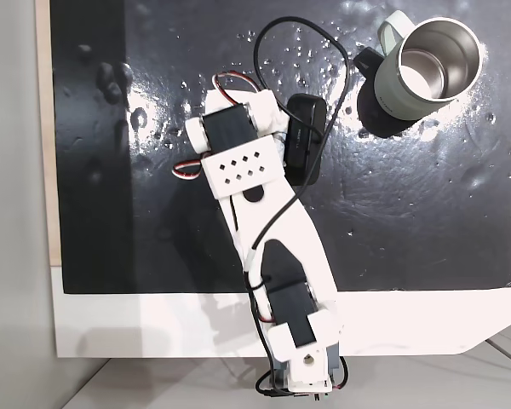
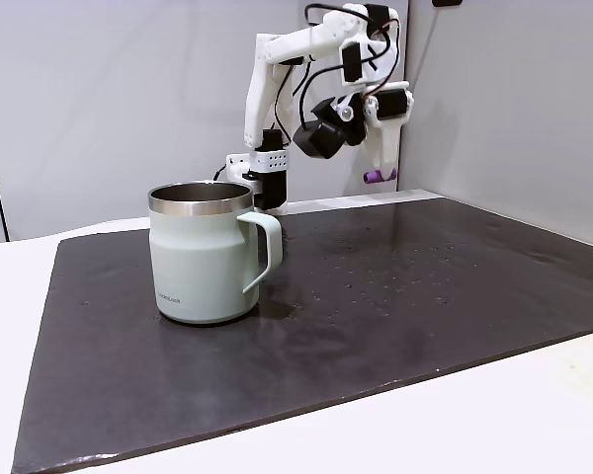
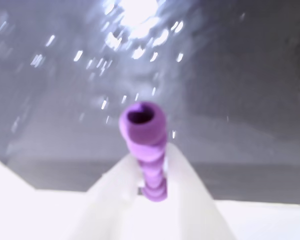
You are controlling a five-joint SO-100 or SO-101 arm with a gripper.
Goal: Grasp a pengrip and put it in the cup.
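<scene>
The pengrip (image 3: 145,150) is a small purple ribbed tube, pinched roughly level between my white fingers (image 3: 190,200). My gripper (image 3: 152,157) is shut on it. In a fixed view from the side, the gripper (image 2: 383,170) hangs well above the far edge of the black mat with the pengrip (image 2: 379,176) at its tip. The cup (image 2: 203,257), pale green with a steel rim, stands upright on the mat nearer the camera and to the left, apart from the gripper. From above, the cup (image 1: 426,68) is at the top right, with the arm (image 1: 243,162) to its left.
A black mat (image 1: 409,213) covers most of the white table (image 1: 153,324). The arm's base (image 1: 302,362) stands at the bottom edge in the fixed view from above. A black cable (image 1: 264,43) loops over the mat near the cup. Grey walls (image 2: 99,99) stand behind.
</scene>
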